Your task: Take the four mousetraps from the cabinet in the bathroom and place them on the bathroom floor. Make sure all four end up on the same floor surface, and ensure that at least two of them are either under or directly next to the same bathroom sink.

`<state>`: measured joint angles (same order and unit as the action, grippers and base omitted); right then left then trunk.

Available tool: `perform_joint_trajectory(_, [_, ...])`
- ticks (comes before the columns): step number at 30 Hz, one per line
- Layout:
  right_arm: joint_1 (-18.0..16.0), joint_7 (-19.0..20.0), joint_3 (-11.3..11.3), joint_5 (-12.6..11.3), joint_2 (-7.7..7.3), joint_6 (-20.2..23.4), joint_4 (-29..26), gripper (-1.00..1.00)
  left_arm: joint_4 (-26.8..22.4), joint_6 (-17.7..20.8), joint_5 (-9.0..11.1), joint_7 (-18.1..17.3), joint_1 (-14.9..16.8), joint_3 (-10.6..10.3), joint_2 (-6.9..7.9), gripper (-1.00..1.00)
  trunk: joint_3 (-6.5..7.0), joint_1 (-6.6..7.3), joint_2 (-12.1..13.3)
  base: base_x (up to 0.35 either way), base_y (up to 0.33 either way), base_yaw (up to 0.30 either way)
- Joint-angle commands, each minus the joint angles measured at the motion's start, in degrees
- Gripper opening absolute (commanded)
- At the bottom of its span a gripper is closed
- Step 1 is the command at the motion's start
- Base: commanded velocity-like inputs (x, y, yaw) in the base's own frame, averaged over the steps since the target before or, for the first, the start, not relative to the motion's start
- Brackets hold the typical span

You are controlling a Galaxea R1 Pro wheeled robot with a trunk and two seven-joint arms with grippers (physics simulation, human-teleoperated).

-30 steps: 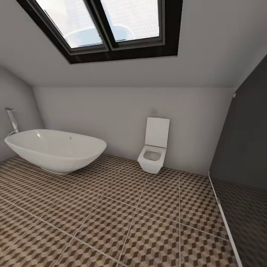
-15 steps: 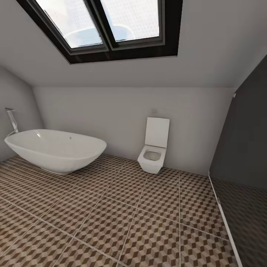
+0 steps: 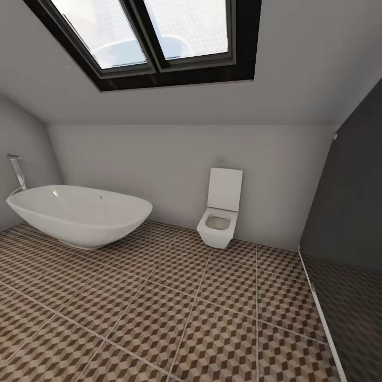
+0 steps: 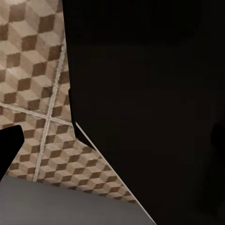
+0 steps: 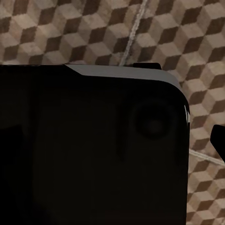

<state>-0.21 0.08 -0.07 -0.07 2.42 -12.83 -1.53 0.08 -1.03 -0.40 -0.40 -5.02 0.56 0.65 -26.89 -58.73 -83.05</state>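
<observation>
Task looks barely begun, w/ all four traps to fetch: bare bathroom floor (image 3: 212,329) across frame bottom, bathtub (image 3: 79,215) mid-left, toilet (image 3: 218,215) centre. Jaws' state: can't tell.

no readable text, labels, brands, numbers or signs on any surface

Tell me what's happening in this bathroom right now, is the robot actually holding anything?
Nothing is being handled as far as these views show. The head camera looks across the cube-patterned bathroom floor toward a white oval bathtub at the left, a wall-hung toilet with its lid up, and a skylight above. Both wrist cameras look down at that tiled floor past dark parts of the robot's own body. The fetching has not visibly begun.
</observation>
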Motion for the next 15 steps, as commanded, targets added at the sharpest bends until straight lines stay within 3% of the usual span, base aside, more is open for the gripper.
perform_joint_trajectory(1, [-0.03,0.01,0.00,-0.02,0.05,-0.18,0.04,1.00,0.01,-0.11,-0.04,-0.04,0.01,0.06,0.02,1.00,-0.04,0.00,-0.03,0.000,0.000,0.000])
perform_joint_trajectory(15, [-0.02,-0.01,-0.07,-0.02,-0.13,-0.18,0.04,1.00,0.01,-0.11,-0.04,-0.04,0.01,0.06,-0.02,1.00,-0.04,0.00,-0.03,0.000,0.000,0.000])
